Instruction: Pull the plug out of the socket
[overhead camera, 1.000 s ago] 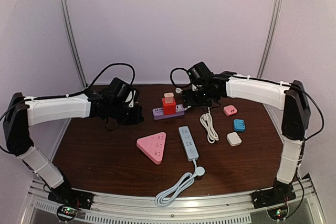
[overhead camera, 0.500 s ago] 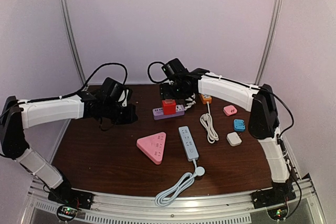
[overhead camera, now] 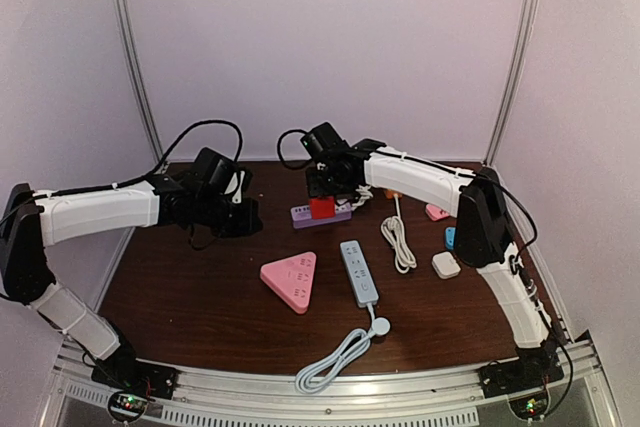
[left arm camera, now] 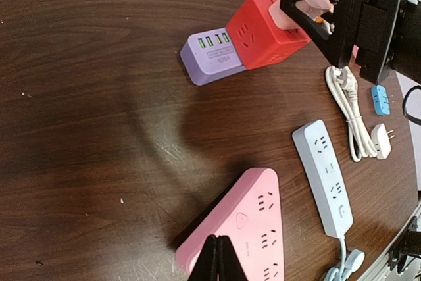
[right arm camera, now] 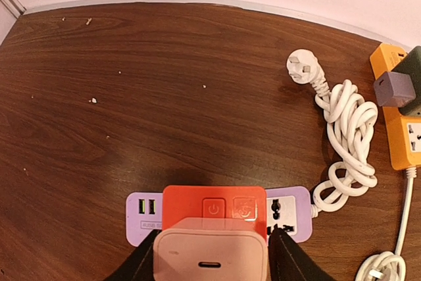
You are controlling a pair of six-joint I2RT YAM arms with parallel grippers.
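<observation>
A pink plug (right arm camera: 210, 258) sits in the top of a red cube socket (right arm camera: 197, 205), which stands on a purple power strip (right arm camera: 141, 218). My right gripper (right arm camera: 212, 260) is open, its fingers (right arm camera: 146, 261) close on either side of the plug. In the top view it (overhead camera: 322, 190) hangs over the red cube (overhead camera: 321, 209) at the back middle and hides the plug. My left gripper (left arm camera: 219, 261) is shut and empty. It hovers over the table left of the strip (overhead camera: 250, 217), above the edge of a pink triangular strip (left arm camera: 263, 228).
A pink triangular strip (overhead camera: 290, 280) and a blue-grey strip (overhead camera: 358, 272) with a coiled cable lie in the front middle. A white coiled cord (overhead camera: 398, 242), an orange strip (right arm camera: 401, 123) and small adapters (overhead camera: 447, 265) lie to the right.
My right arm swung left from the back right and came down over the red cube, its fingers now flanking the pink plug. My left arm shifted slightly left.
</observation>
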